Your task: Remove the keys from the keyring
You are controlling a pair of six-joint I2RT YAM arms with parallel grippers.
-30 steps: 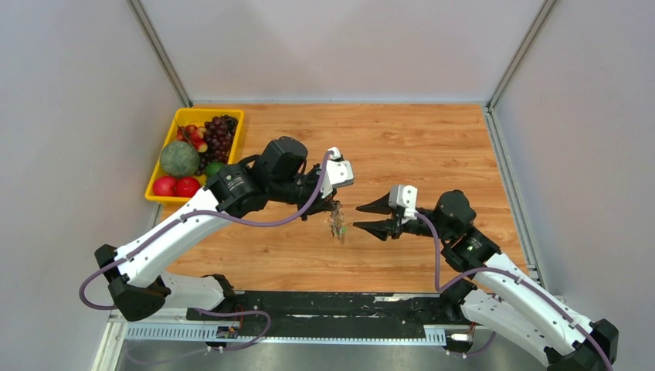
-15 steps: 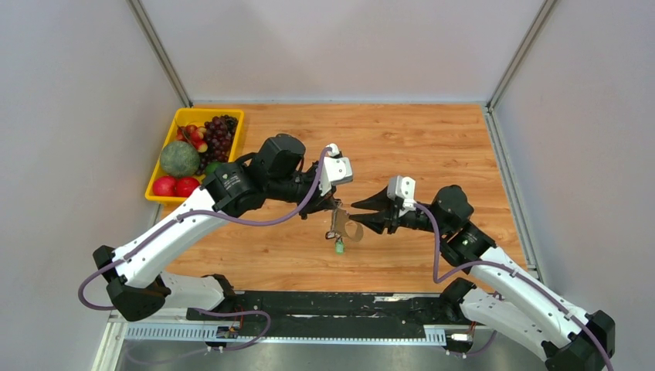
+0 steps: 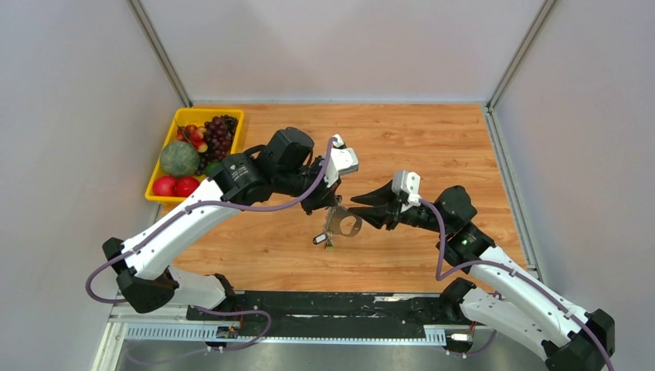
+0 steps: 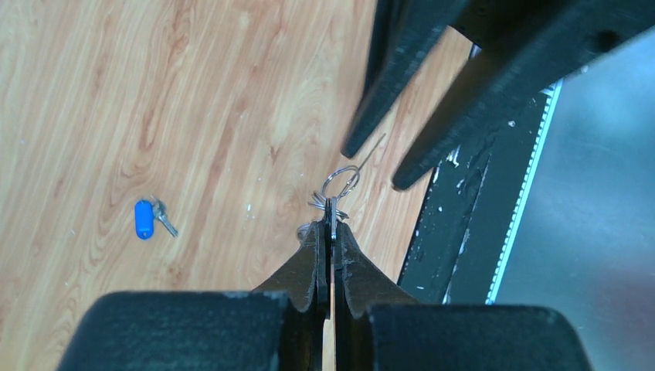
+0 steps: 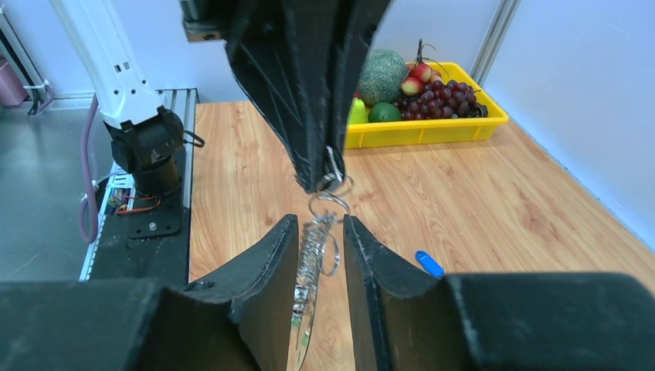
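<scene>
Keyring (image 3: 345, 225) hangs mid-air over the middle of the table (image 3: 432, 147), pinched in your closed left gripper (image 4: 330, 226). Right gripper (image 5: 319, 224) is parted, straddling the dangling keys (image 5: 313, 255). They look light, thin, slippery and free-swinging, so pinch one by its plastic head. One blue key (image 4: 144, 219) lies off the ring.

Both arms (image 3: 185, 220) have white shells and black joint housings. Purple cables (image 3: 255, 209) trail along them; the tapered fingers (image 4: 305, 272) are matte black.

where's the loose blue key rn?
The blue key lies on the wooden table, left of the left gripper that pinches the keyring, in the left wrist view.
</scene>
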